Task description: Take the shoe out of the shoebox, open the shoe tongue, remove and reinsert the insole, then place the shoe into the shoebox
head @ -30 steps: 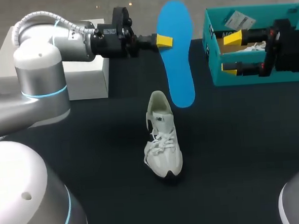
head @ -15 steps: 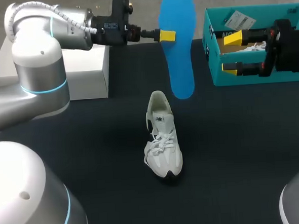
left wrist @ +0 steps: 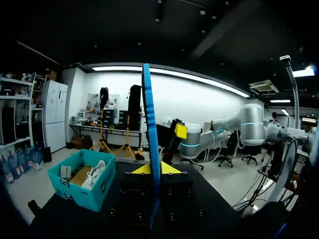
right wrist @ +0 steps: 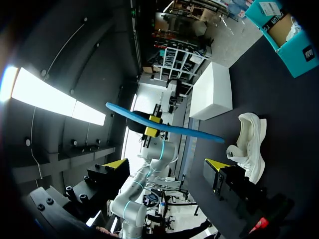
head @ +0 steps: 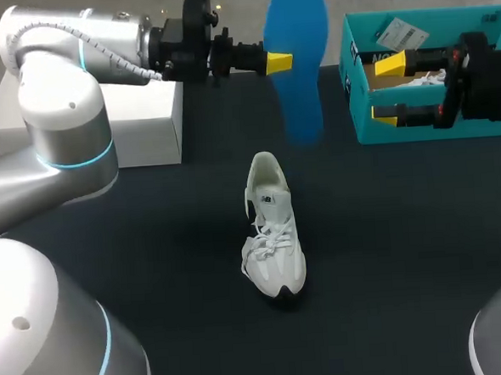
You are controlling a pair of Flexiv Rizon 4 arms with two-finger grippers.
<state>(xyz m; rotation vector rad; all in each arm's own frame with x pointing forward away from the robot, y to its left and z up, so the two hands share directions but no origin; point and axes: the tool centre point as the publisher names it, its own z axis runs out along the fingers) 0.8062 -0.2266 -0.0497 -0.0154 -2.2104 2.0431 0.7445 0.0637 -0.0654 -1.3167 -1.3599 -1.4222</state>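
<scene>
Head view overhead, wrist views facing each other, sharing insole (head: 304,82)

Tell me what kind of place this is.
Probably a robot lab or test bench: a dark table, the left gripper holding up a blue insole, the right gripper by a teal shoebox, a white shoe laid out.

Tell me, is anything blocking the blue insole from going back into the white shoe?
Nothing visible. The left gripper holds the insole in the air beyond the shoe, with only bare table between.

Matt foam insole (head: 304,91) — cloth mesh shoe (head: 273,237) — cardboard shoebox (head: 417,132).
</scene>
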